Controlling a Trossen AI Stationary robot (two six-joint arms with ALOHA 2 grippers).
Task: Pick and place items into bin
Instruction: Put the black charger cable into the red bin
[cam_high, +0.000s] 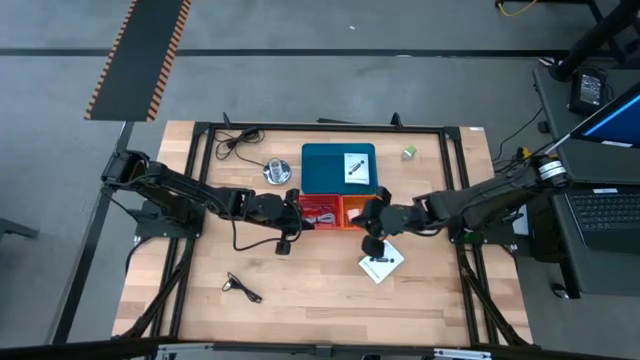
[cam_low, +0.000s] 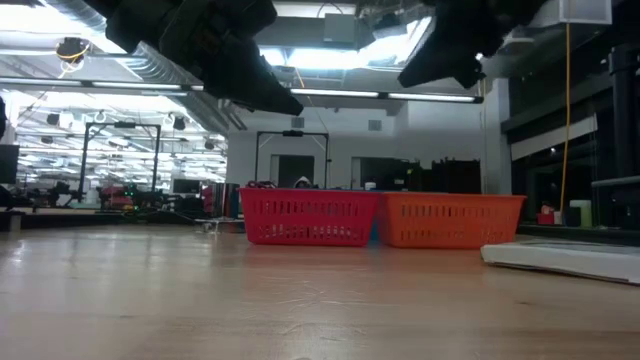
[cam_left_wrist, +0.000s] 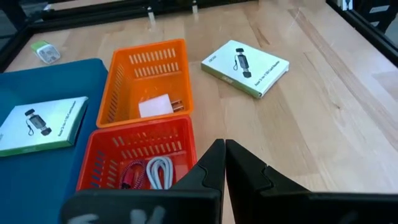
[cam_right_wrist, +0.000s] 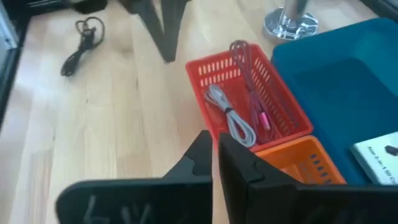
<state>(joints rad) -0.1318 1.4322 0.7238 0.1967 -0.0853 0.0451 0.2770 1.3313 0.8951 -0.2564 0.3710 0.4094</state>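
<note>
Both arms are hovering over the table's middle. The left gripper (cam_high: 287, 243), fingers pressed together and empty, is hanging beside the red basket (cam_high: 319, 211), which is holding coiled cables (cam_left_wrist: 149, 174). The right gripper (cam_high: 371, 243), likewise closed and empty, is hanging near the orange basket (cam_high: 352, 212). One boxed card (cam_high: 381, 263) is lying on the wood beside it; another (cam_high: 355, 167) is lying on the teal bin (cam_high: 338, 160).
</note>
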